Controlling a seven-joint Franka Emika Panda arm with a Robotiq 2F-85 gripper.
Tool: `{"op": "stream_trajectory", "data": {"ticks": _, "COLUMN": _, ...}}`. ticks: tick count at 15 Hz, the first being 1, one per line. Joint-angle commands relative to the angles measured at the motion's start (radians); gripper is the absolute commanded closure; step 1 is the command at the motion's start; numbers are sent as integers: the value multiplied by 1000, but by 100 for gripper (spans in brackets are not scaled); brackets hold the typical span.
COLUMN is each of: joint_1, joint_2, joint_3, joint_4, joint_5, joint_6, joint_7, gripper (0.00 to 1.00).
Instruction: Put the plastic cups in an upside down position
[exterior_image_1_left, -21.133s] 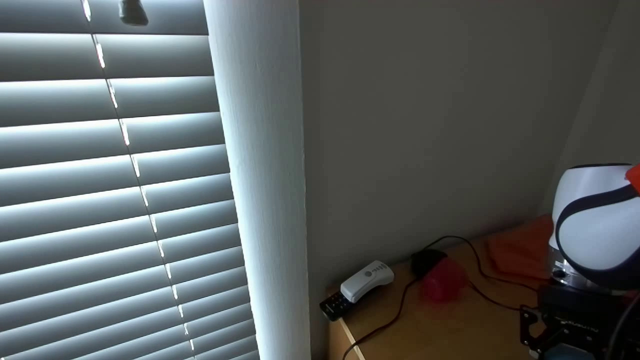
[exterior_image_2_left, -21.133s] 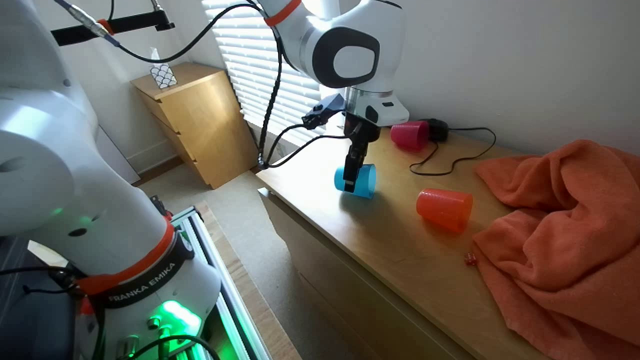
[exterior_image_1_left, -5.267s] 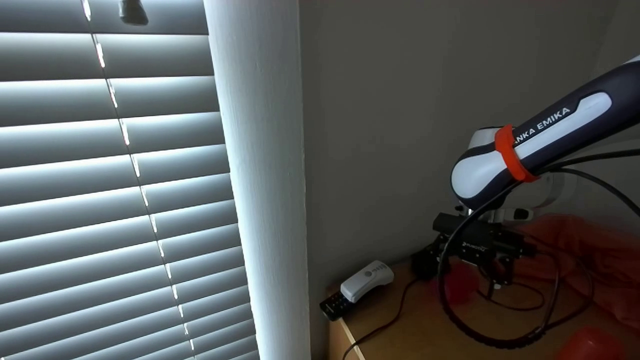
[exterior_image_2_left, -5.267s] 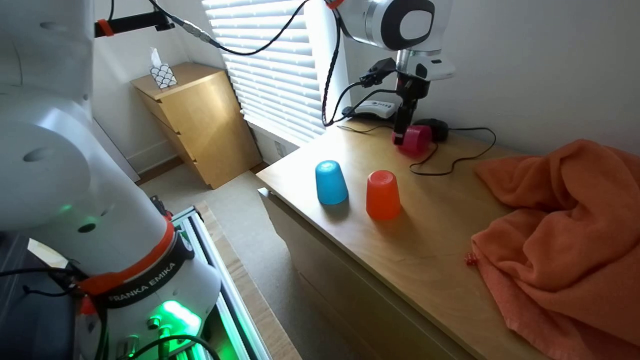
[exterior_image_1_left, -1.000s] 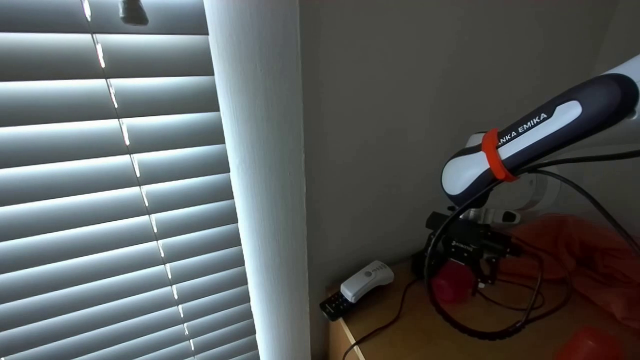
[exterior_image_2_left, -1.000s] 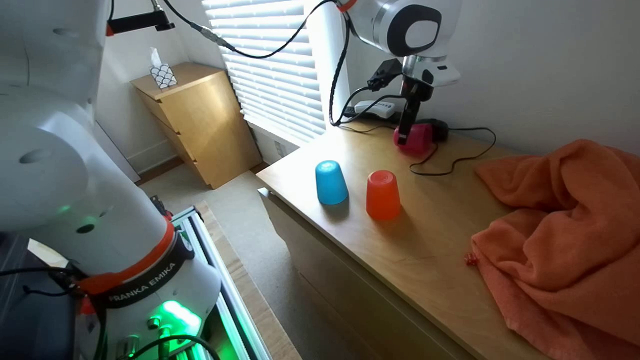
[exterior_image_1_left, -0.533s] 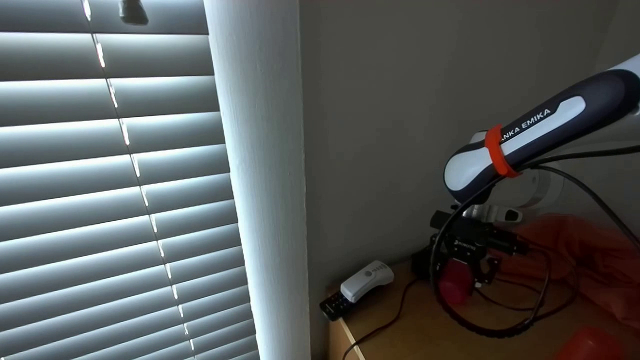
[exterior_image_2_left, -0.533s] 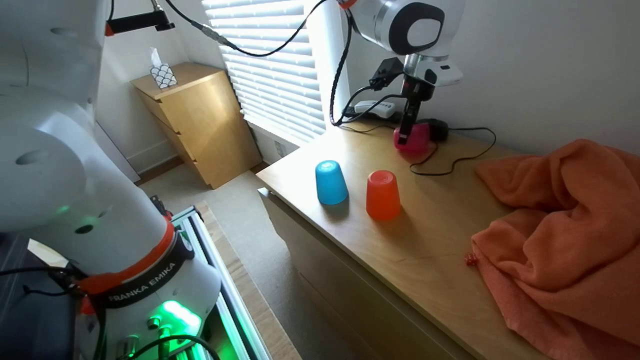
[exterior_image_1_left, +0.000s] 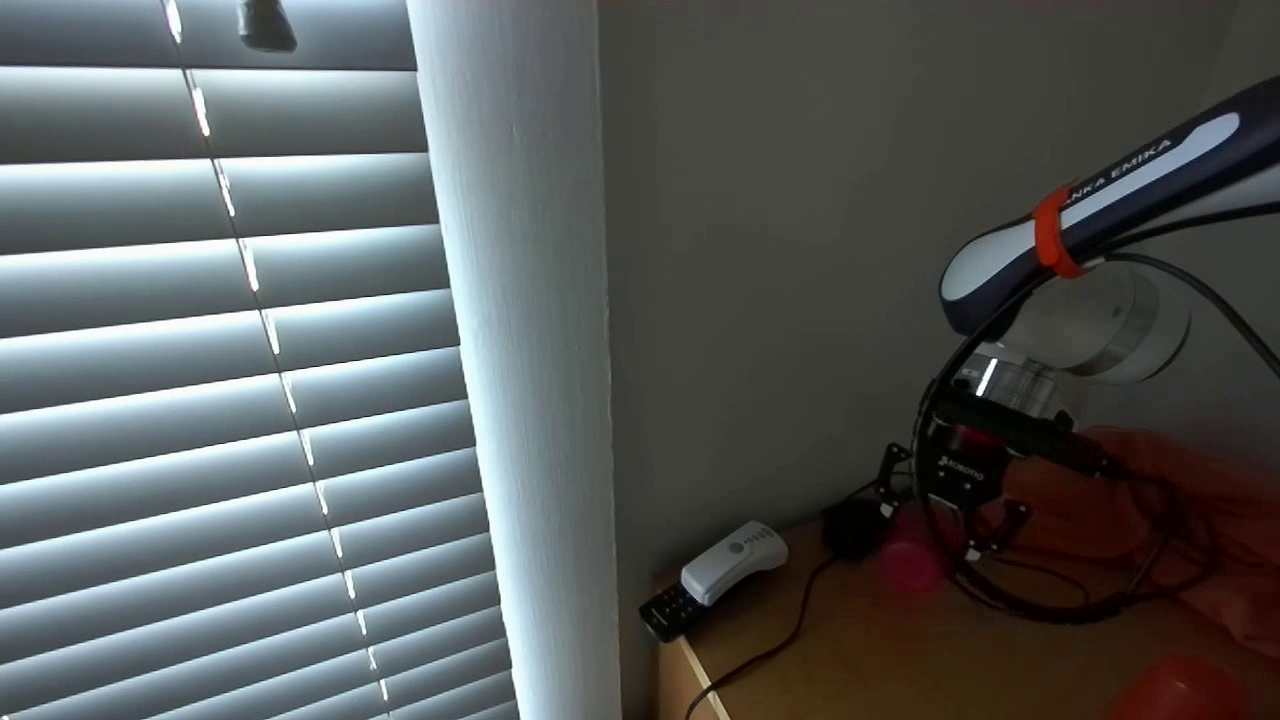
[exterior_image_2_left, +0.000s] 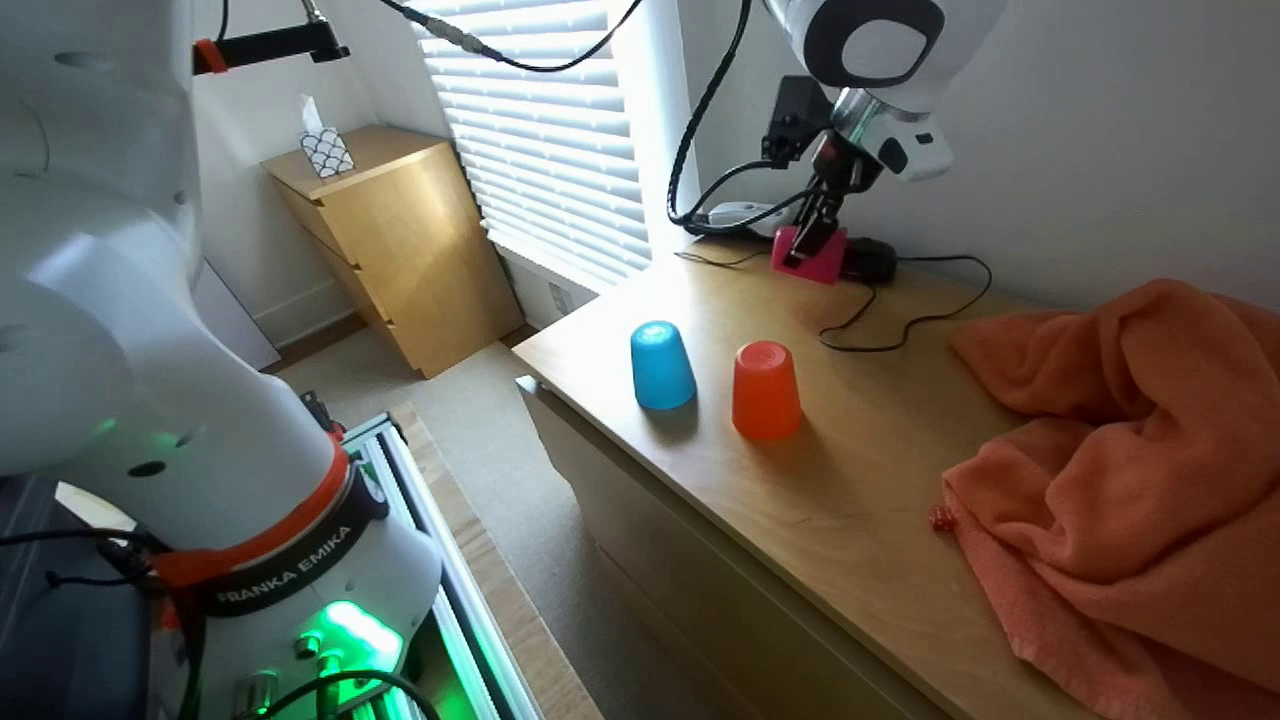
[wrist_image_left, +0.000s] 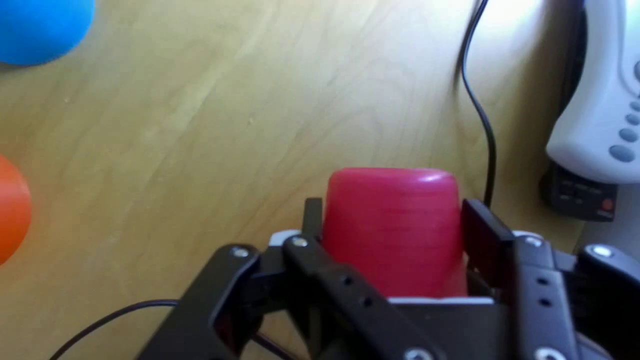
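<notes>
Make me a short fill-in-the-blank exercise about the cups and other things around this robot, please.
1. Of the blue cup, the orange cup and the red-pink cup, the gripper holds only the ____ one.
2. The blue and orange cups stand on the wooden surface with their narrower ends pointing ____.
3. A white device lies on ____ of a black remote control.
4. A white ____ sticks out of the patterned box.

Missing words: red-pink; up; top; tissue.

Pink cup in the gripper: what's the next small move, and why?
Perhaps rotate the gripper, shut on the pink cup, until the cup's narrow end points up: the cup is tilted, while the blue cup and orange cup stand upside down.
</notes>
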Motion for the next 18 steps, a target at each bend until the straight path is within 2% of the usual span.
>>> {"op": "stream_trajectory", "data": {"ticks": 1, "joint_1": -62, "joint_2": -34, "joint_3": 9, "joint_4": -19, "joint_5": 114, "joint_6": -149, "joint_7": -101, "gripper": 56}}
{"op": "stream_trajectory", "data": {"ticks": 6, "joint_1": -108, "joint_2": 20, "joint_3": -24, "joint_4": 35, "joint_5": 189, "joint_6": -434, "joint_7": -171, "gripper": 56}}
{"op": "stream_trajectory", "data": {"ticks": 7, "joint_1": -103, "joint_2": 25, "joint_3": -38, "joint_4": 38, "joint_5": 180, "joint_6": -470, "joint_7": -160, "gripper": 56}}
{"op": "stream_trajectory", "data": {"ticks": 8, "joint_1": -72, "joint_2": -1, "joint_3": -52, "joint_4": 17, "joint_5": 168, "joint_6": -410, "joint_7": -150, "gripper": 56}}
{"op": "stream_trajectory", "data": {"ticks": 9, "joint_1": -73, "joint_2": 3, "joint_3": -59, "joint_4": 18, "joint_5": 167, "joint_6": -423, "joint_7": -152, "gripper": 31}}
{"op": "stream_trajectory", "data": {"ticks": 12, "joint_1": -66, "joint_2": 3, "joint_3": -63, "joint_4": 21, "joint_5": 166, "joint_6": -422, "joint_7": -151, "gripper": 31}}
{"op": "stream_trajectory", "data": {"ticks": 13, "joint_1": -81, "joint_2": 25, "joint_3": -59, "joint_4": 40, "joint_5": 180, "joint_6": -458, "joint_7": -161, "gripper": 56}}
{"op": "stream_trajectory", "data": {"ticks": 18, "joint_1": -129, "joint_2": 115, "joint_3": -74, "joint_4": 93, "joint_5": 263, "joint_6": -607, "joint_7": -153, "gripper": 56}}
